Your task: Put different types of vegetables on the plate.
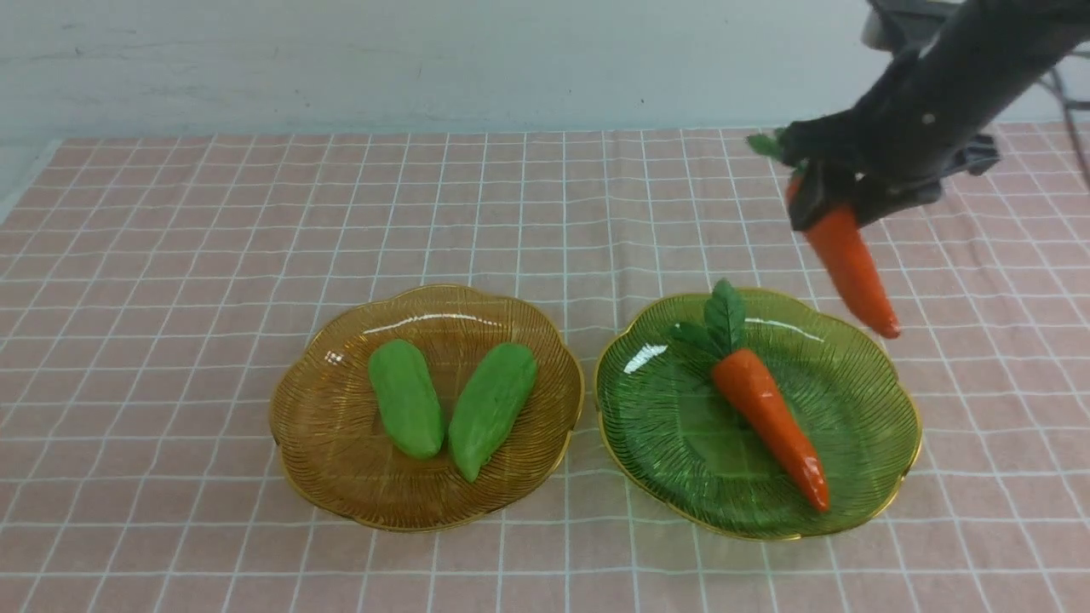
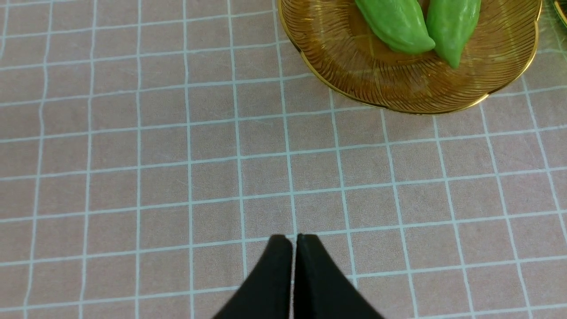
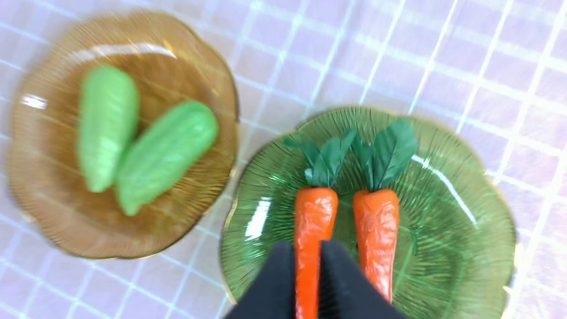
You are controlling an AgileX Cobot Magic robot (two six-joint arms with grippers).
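1. The right end effector [image 1: 830, 200] pinches one carrot [image 1: 851, 268] near its leaves, in the air by the far right rim of the green plate [image 1: 673, 426], probably to sort it by type.
2. Its long axis is steep, with the tip down and toward the near right.
3. The second carrot [image 1: 771, 417] lies on this plate; the gourds [image 1: 406, 398] lie on the amber plate [image 1: 315, 426].
4. The left end effector [image 2: 294, 248] is pressed together and empty.
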